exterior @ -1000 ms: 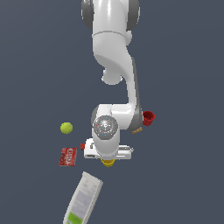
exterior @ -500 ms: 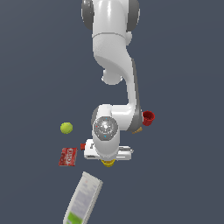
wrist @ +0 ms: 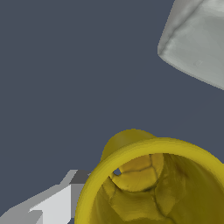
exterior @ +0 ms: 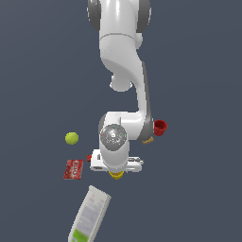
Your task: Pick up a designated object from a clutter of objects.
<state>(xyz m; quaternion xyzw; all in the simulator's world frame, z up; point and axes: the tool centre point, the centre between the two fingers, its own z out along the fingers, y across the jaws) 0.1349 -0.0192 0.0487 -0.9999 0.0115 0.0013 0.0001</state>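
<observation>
From the exterior view's left I see the yellow-green ball, the flat red packet and the white bottle, all apart from my work. My pincer stands directly over the yellow cup; its rim shows in the lower right of my wrist view. I cannot tell if my pincer is open or closed. I judge I should close on the rim wall firmly but slowly, then lift straight up, away from the red cup. Nothing has visibly moved compared with one second ago.
</observation>
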